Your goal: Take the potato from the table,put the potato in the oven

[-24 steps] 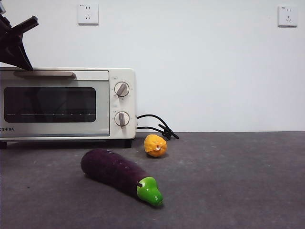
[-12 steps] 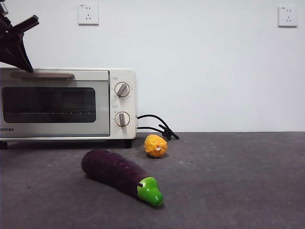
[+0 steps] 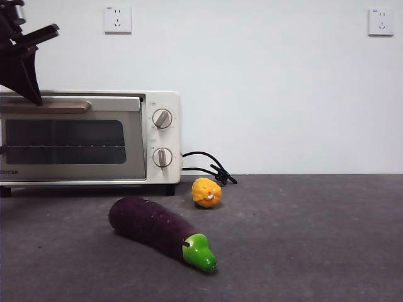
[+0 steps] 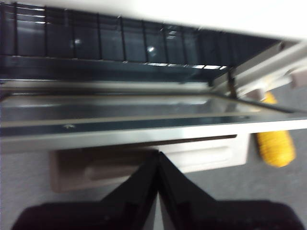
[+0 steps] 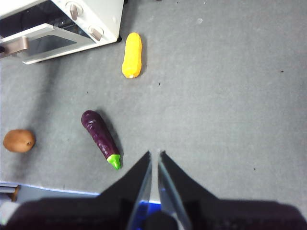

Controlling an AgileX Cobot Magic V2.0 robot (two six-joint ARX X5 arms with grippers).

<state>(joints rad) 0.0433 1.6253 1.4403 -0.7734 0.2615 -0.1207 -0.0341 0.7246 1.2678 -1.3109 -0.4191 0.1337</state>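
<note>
the dark grey tabletop (image 5: 230,86) carries everything. the cream toshiba toaster oven (image 3: 157,107) stands at its back, its glass door (image 3: 72,141) tipped partly open. my left fingers (image 4: 158,160) are pressed together at the door's bar handle (image 4: 96,167), tips meeting just against it; the view is blurred, so whether they touch it i can't say for sure. the purple eggplant (image 5: 99,138) lies in front of the oven, green tip pointing away from it. a yellow corn-like cob (image 5: 132,55) lies just beside the oven's knob end. the potato (image 5: 19,140) sits on the tabletop, well apart from the oven. my right fingers (image 5: 154,160) hang high over the tabletop, nearly closed, holding nothing.
</note>
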